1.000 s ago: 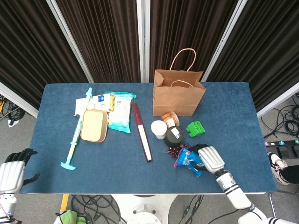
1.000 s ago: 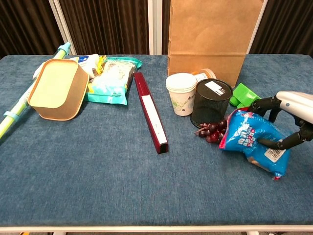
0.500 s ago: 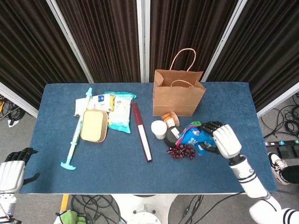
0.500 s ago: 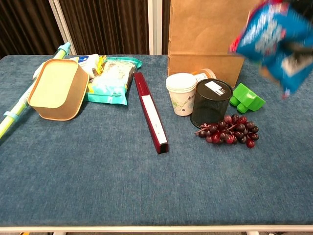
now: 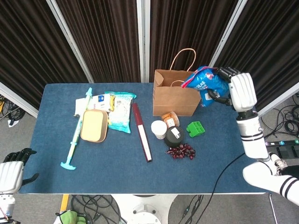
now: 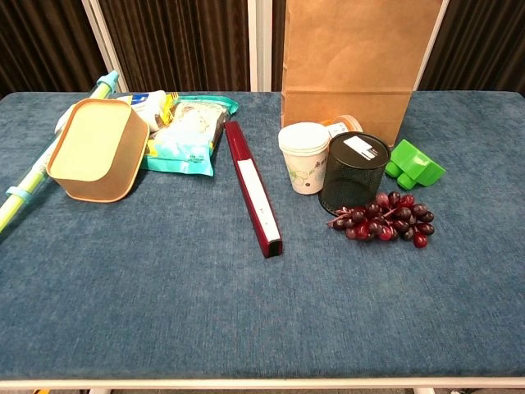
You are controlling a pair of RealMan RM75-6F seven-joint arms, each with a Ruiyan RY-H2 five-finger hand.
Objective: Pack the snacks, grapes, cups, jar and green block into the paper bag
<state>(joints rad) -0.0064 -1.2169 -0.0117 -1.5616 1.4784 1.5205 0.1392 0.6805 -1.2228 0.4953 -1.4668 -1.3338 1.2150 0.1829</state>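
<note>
The right robot hand (image 5: 237,88) grasps the blue snack bag (image 5: 204,81) above the right edge of the paper bag (image 5: 177,95). The grapes (image 6: 384,219), cups (image 6: 303,156) and green block (image 6: 415,165) sit on the desk (image 6: 164,295). The left robot hand (image 5: 11,170) hangs released beside the desk.

- We count one paper bag (image 5: 178,93).
- One blue snack packet (image 5: 204,82), raised at the bag's top edge.
- Two snack packs at the left: one teal (image 6: 188,130), one white (image 6: 148,107).
- One bunch of grapes (image 6: 382,218).
- One stack of paper cups (image 6: 303,157); number in the stack unclear.
- One orange-lidded jar (image 5: 170,119).
- One black mesh cup (image 6: 353,171).
- One green block (image 6: 416,165).
- One tan box (image 6: 93,148).
- One dark red long box (image 6: 253,188).
- One teal rod (image 5: 77,131).
- Two robot hands: right (image 5: 236,87), left (image 5: 13,167).
</note>
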